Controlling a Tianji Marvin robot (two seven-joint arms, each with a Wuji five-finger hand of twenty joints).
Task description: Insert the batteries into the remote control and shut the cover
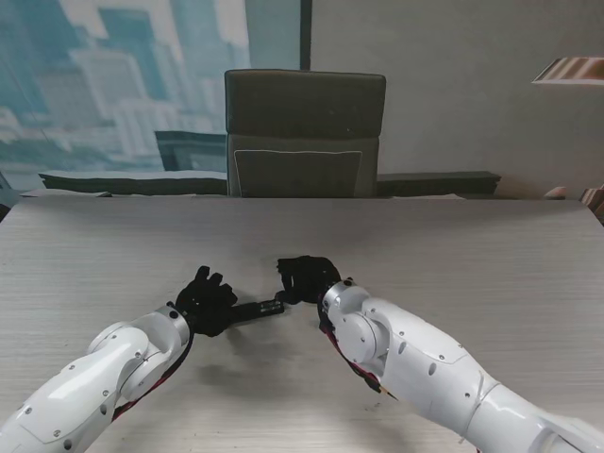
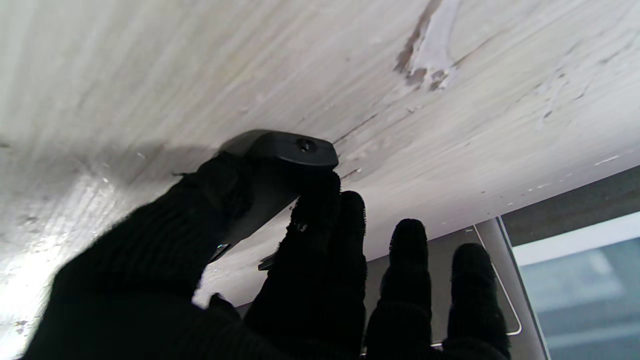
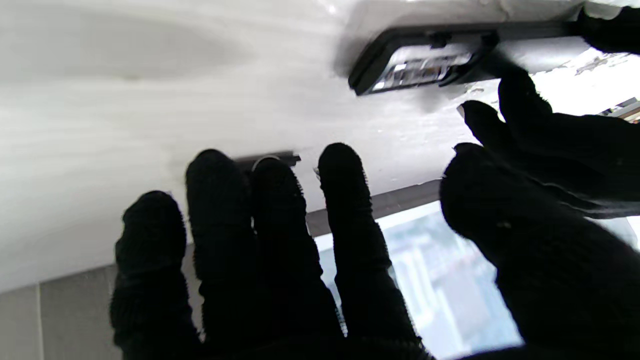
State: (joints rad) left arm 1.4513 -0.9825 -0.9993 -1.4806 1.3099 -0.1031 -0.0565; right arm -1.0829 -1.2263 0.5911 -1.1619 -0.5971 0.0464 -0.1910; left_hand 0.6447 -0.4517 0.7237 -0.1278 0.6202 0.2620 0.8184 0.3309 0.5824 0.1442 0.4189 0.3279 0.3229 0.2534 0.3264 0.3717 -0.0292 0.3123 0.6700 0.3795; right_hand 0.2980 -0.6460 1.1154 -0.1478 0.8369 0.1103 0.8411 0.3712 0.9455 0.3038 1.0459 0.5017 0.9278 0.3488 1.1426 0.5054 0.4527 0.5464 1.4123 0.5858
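Observation:
My left hand (image 1: 206,300) holds the black remote control (image 1: 260,309), which sticks out to the right on the table. In the left wrist view the thumb and forefinger pinch the remote's end (image 2: 280,149). In the right wrist view the remote (image 3: 420,62) shows its open battery bay with something shiny inside; I cannot make out the batteries. My right hand (image 1: 307,276) hovers just past the remote's free end, fingers (image 3: 345,210) spread and holding nothing. A thin dark flat piece (image 3: 272,157), possibly the cover, lies on the table at its fingertips.
The pale wood-grain table (image 1: 472,255) reaches to both sides. A dark chair (image 1: 304,132) stands behind its far edge, with a window behind that. The table surface shows a scuffed patch (image 2: 425,55) near the remote.

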